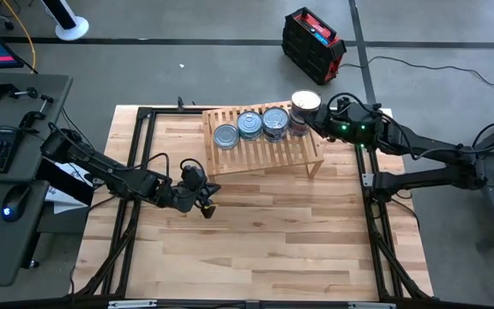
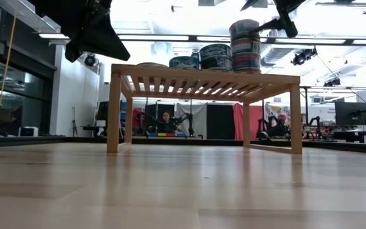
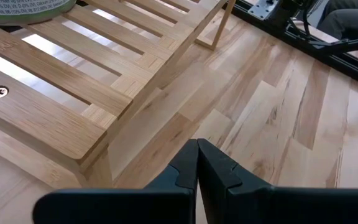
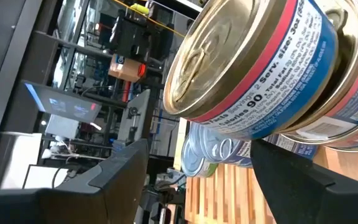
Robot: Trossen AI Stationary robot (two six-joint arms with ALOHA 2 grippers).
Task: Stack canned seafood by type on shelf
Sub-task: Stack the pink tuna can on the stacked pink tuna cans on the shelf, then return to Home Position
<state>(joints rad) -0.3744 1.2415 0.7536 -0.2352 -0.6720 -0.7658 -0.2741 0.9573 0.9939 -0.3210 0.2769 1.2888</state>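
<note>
Silver-gold tin (image 4: 253,68) tops the stack at my right gripper (image 1: 316,116)
Its label reads "90" and "Serv. size: 3oz"; I see it lid-up on the tallest pile at the right end of the shelf (image 1: 268,154), fingers apart on either side. Blue-lidded tins (image 1: 251,125) sit in a row along the slats. My left gripper (image 1: 206,206) waits near the shelf's front-left corner, fingers together

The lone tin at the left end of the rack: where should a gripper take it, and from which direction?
Best taken across its round side wall, coming straight down from above. The lone tin lies flat, lid up, on the rack, clear of the neighbouring stack, so fingers probably fit on its open sides.
</note>
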